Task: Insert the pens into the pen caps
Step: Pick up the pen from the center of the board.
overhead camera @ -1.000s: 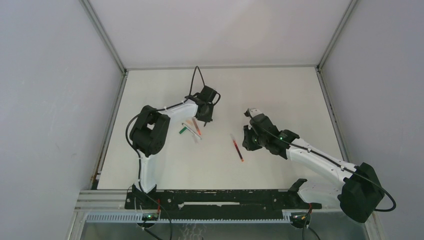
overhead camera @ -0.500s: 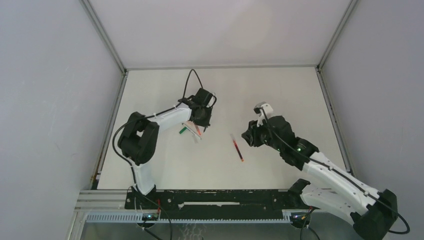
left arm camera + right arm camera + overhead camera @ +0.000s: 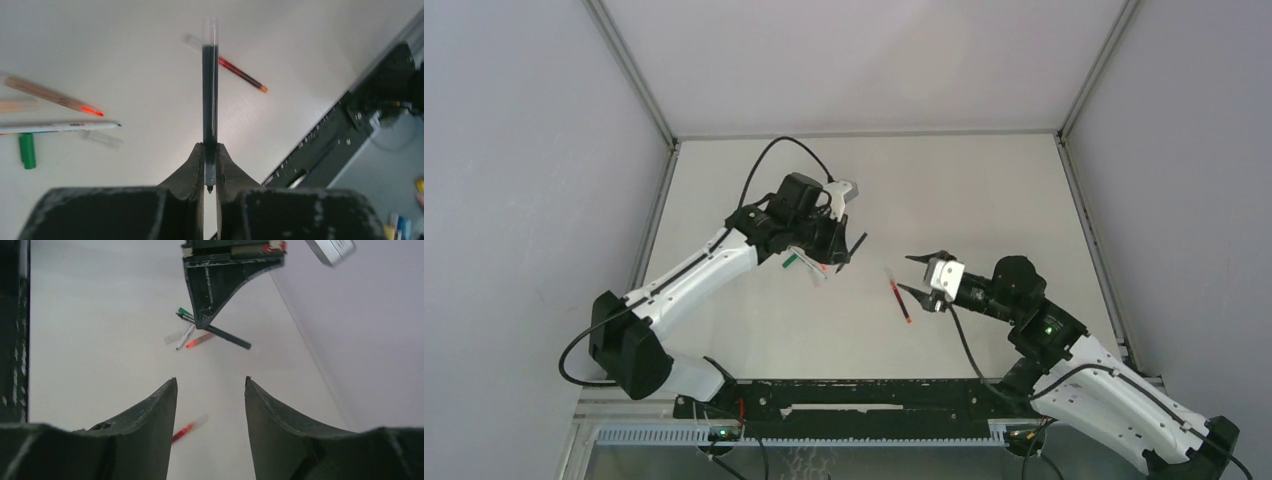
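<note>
The black pen (image 3: pixel 210 90) was up in the left gripper (image 3: pixel 210 167), pinched tight between the two fingers (image 3: pixel 192 167) near its writing tip, with its long barrel and clear end sticking straight out ahead of them. Take the lone red pen (image 3: pixel 898 295) lying on the table (image 3: pixel 984 190) as the marker. The black pen sat to its left and a little farther from the arm bases. The right gripper (image 3: pixel 911 273) sat just to its right, fingers spread wide with nothing between them. Farther left of that lone red pen, beyond the black pen, the rest lay in a loose heap. There was a second red pen (image 3: pixel 50 94) and a pale pen (image 3: pixel 60 126) next to it. A green cap (image 3: pixel 27 150) lay just beside the pale pen's blunt end, and a clear cap (image 3: pixel 102 139) just beside its tip. From above, the left gripper covered part of that heap and the pieces blurred together. The left wrist camera laid them out one by one, and also caught the black rail (image 3: pixel 350 115) along the table's near edge. The right wrist camera showed the open gap between its own fingers (image 3: pixel 150 425) and one finger hiding part of the lone red pen. It also showed the left gripper from in front, with the black pen poking out sideways across the heap.
</note>
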Available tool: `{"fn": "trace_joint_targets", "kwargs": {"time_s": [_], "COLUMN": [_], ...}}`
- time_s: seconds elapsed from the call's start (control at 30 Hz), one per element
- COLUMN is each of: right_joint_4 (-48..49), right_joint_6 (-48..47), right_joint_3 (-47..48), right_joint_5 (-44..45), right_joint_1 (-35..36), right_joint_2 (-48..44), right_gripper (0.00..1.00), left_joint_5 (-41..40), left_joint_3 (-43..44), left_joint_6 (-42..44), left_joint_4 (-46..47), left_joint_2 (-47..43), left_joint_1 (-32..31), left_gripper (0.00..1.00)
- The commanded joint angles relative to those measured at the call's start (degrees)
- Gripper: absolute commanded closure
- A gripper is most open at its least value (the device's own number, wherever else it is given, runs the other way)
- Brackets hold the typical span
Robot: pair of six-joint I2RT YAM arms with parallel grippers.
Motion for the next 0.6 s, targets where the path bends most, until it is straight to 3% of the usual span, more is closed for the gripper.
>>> {"fn": "trace_joint_targets", "kwargs": {"time_s": [0.0, 0.2, 0.57], "right_joint_4": [-3.6, -12.3, -10.4], "right_joint_6": [-28.7, -43.5, -45.1], "right_joint_3": [0.3, 4.5, 7.1], "right_joint_5": [-6.2, 0.8, 8.4], "right_joint_1": [4.4, 9.9, 15.0], "right_joint_2": [0.0, 5.0, 13.5], "right_gripper": [0.41, 0.39, 0.35], "left_joint_5": [5.5, 5.3, 7.8], "left_joint_3": [1.2, 4.0, 6.0], "left_joint_6": [4.0, 5.3, 4.9], "left_joint_4": [-6.8, -11.0, -11.8], "left_joint_2": [-3.7, -4.7, -4.6], "left_joint_1": [-4.1, -8.6, -10.2], "left_gripper": [0.94, 0.95, 0.95]}}
